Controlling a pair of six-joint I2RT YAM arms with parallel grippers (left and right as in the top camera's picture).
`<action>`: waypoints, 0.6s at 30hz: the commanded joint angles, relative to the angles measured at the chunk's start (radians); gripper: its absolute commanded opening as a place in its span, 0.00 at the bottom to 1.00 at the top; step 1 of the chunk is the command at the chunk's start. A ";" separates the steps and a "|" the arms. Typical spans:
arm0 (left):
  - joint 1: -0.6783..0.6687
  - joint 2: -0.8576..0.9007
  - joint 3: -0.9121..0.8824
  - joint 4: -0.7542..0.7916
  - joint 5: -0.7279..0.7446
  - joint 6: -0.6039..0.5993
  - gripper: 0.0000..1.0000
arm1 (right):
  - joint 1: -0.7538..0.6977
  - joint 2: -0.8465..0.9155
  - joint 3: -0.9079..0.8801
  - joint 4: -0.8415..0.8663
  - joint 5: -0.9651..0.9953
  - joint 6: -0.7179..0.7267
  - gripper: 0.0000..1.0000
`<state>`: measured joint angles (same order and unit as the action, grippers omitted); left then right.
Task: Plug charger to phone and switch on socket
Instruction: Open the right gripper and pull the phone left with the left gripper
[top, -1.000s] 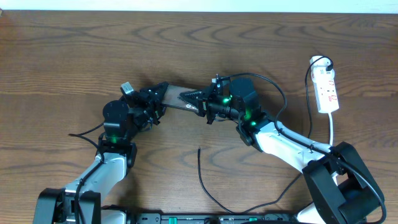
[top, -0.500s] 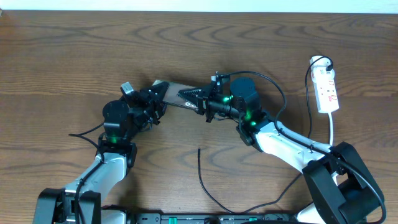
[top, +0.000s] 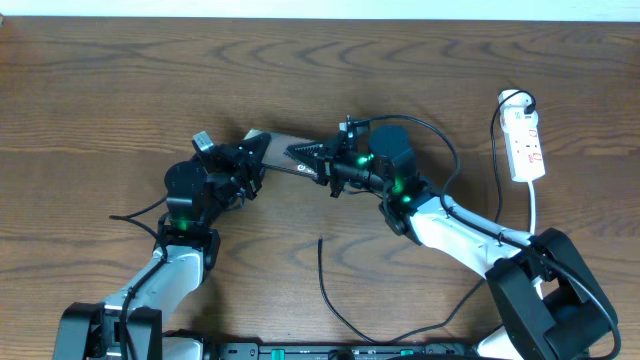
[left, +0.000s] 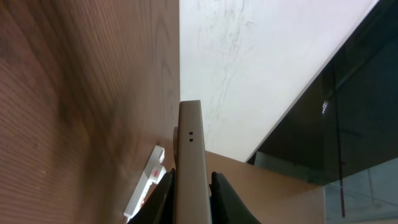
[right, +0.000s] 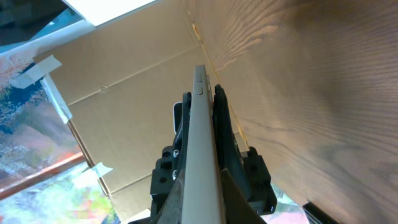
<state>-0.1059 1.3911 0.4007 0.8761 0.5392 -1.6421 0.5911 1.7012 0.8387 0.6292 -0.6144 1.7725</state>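
Observation:
The phone (top: 282, 147) is held flat above the table between my two grippers. My left gripper (top: 254, 158) is closing on its left end. My right gripper (top: 312, 160) is shut on its right end. In the left wrist view the phone's pale edge (left: 191, 155) stands between the jaws (left: 190, 198). In the right wrist view its edge (right: 201, 124) runs between the jaws (right: 203, 194). The charger, a thin black cable (top: 327, 290), lies on the table near the front with its tip (top: 320, 240) free. The white socket strip (top: 526, 145) lies at the far right.
The socket's white cord (top: 535, 210) and a black plug (top: 527, 100) are by the strip. The strip also shows in the left wrist view (left: 148, 186). The right arm's thick black cable (top: 440, 140) loops behind its wrist. The wooden table (top: 120, 80) spreads around.
The phone has shifted a little to the left, so its left corner now shows past the left jaws. Both arms have barely moved in the last half second.

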 joint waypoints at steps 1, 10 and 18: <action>0.005 -0.006 0.009 0.002 -0.013 0.013 0.15 | 0.029 -0.005 0.019 0.018 0.022 -0.003 0.01; 0.005 -0.006 0.009 0.002 -0.013 0.013 0.10 | 0.039 -0.005 0.019 0.018 0.036 -0.005 0.01; 0.005 -0.006 0.009 0.002 -0.013 0.014 0.07 | 0.039 -0.005 0.019 0.018 0.036 -0.008 0.01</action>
<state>-0.1047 1.3911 0.4007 0.8753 0.5251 -1.6611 0.6144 1.7012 0.8387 0.6296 -0.5739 1.7634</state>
